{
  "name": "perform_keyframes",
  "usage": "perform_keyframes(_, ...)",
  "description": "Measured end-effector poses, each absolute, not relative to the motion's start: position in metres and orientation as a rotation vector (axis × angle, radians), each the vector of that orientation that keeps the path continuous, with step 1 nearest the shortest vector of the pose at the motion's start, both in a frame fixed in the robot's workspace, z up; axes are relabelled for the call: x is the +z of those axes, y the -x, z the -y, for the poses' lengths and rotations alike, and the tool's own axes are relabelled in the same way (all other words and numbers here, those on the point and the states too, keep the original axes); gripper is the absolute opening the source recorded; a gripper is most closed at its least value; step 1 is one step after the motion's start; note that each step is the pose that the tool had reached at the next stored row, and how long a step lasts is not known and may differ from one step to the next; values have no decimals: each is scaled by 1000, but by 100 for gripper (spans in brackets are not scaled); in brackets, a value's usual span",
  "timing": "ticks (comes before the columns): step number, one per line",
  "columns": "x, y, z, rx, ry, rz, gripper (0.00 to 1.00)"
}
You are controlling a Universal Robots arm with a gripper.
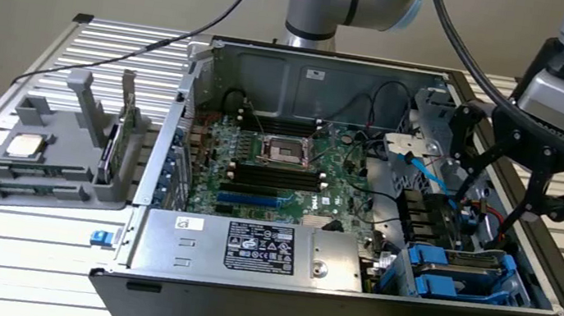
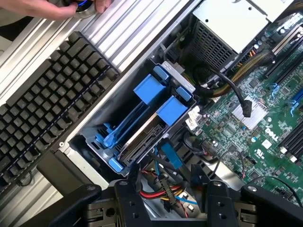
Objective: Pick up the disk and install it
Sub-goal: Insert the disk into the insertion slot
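The disk (image 1: 461, 272) lies in the drive cage at the front corner of the open computer case, on the exterior view's right, clipped in its blue carrier. In the wrist view the disk (image 2: 142, 135) shows edge-on as a silver-grey slab between blue carrier rails and tabs. My gripper (image 1: 534, 214) hangs above the case just behind the cage, its black fingers spread apart with nothing between them. In the wrist view my gripper (image 2: 171, 203) is open over a bundle of red, yellow and blue cables next to the cage.
The case holds a green motherboard (image 1: 281, 166) and a silver power supply (image 1: 247, 248) along its front. A grey fixture (image 1: 49, 163) with a square chip and an upright card stands at the exterior view's left. A black keyboard (image 2: 47, 94) and a person's hand (image 2: 57, 7) lie in front of the case.
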State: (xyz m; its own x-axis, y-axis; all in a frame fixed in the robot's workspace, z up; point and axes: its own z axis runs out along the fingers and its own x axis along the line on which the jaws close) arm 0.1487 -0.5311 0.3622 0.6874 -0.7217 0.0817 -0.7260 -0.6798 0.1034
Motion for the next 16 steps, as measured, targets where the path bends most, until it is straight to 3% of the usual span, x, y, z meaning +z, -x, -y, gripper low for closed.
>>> perform_keyframes(16,360,-149,529,57,-2800,1117,55)
